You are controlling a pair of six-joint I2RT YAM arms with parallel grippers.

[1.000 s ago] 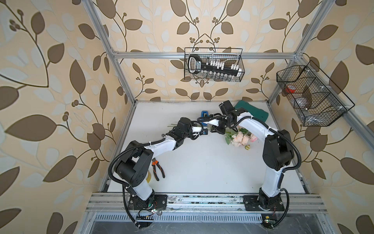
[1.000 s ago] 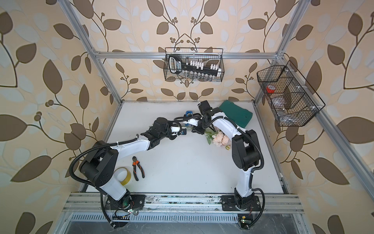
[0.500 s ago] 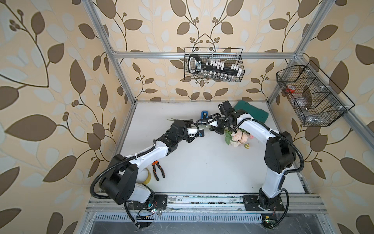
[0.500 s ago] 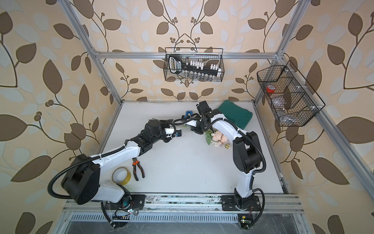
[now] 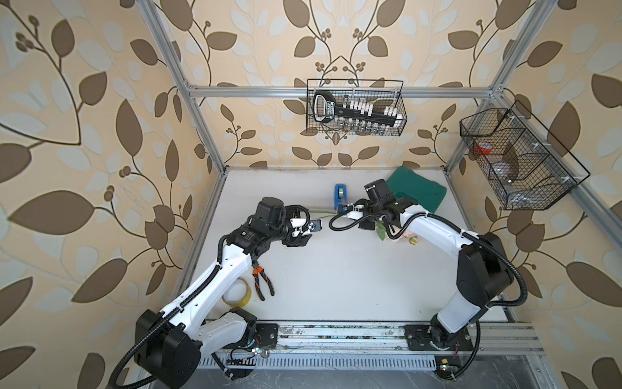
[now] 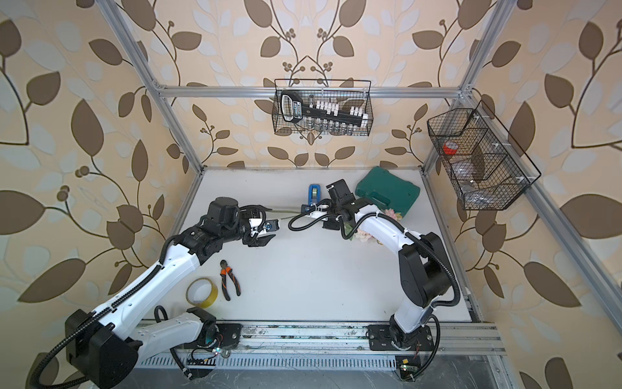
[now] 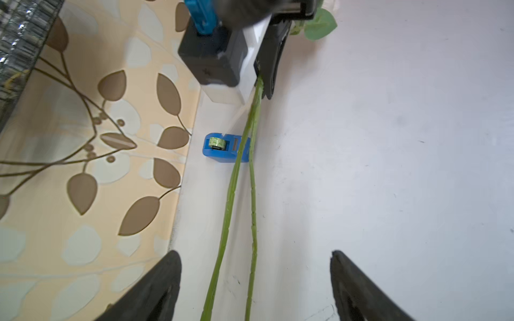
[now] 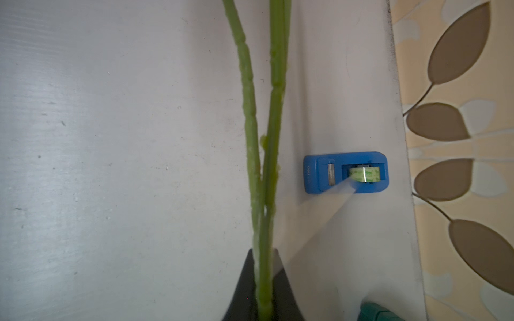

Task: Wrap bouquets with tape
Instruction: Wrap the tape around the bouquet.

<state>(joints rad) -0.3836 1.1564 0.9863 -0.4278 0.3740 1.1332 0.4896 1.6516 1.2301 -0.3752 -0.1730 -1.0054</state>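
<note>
Left gripper (image 7: 253,252) wide — stems (image 7: 253,200) between

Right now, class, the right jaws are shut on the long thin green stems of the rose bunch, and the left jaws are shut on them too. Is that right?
Not quite. The right jaws are shut on the long thin green stems, but the left jaws stand wide open, the stems passing between them untouched. The left wrist view shows it.

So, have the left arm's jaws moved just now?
Yes: the left jaws drew back from the blue tape dispenser, toward the pliers, and opened wide.
</note>
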